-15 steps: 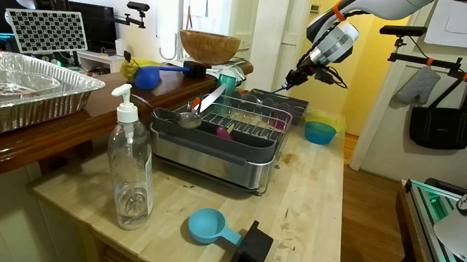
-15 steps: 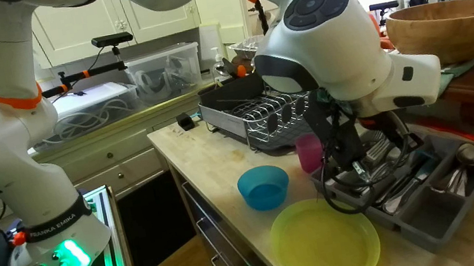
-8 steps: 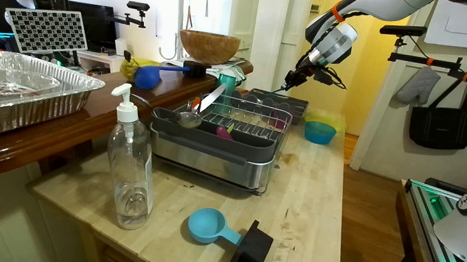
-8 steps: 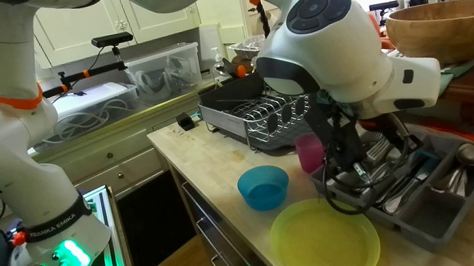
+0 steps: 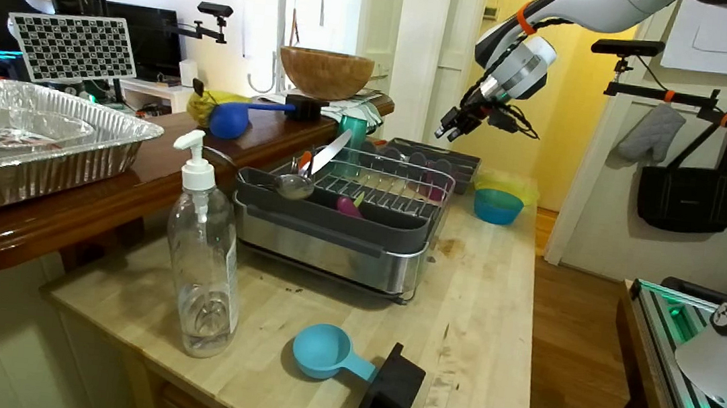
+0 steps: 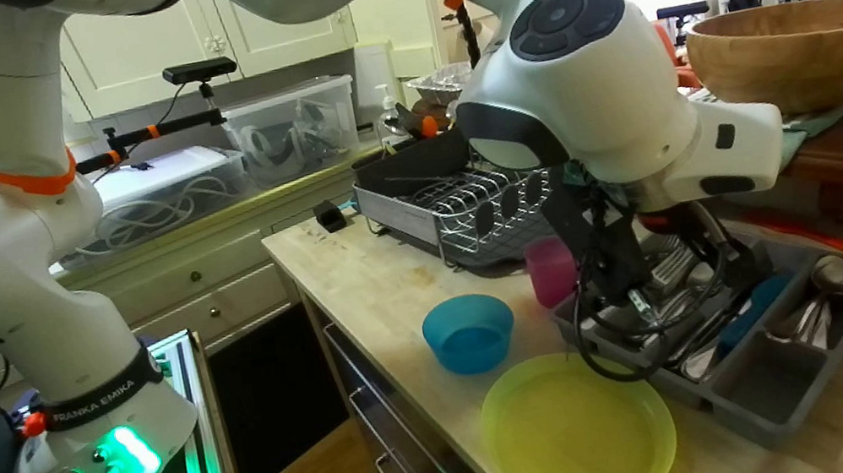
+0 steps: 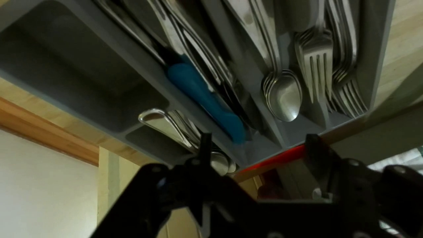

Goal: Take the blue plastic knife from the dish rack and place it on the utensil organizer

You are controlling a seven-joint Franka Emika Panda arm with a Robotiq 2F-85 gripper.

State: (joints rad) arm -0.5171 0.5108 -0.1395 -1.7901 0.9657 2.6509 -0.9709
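Grey organizer (image 7: 135,59) — blue knife (image 7: 206,99), spoons (image 7: 285,96), forks (image 7: 319,54) inside, parted claw (image 7: 259,142) above

Passable between dish rack (image 6: 396,213) and blue bowl (image 6: 469,333)
Blocked beside utensil organizer (image 6: 772,383) by pink cup (image 6: 551,272), inside it by forks (image 7: 319,54).

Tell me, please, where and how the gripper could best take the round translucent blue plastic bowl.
I would grip the bowl by its rim: it stands upright, top open, so the open gripper could come from above and straddle the thin wall, preferably on the side away from the pink cylindrical plastic cup and round yellow plastic plate.
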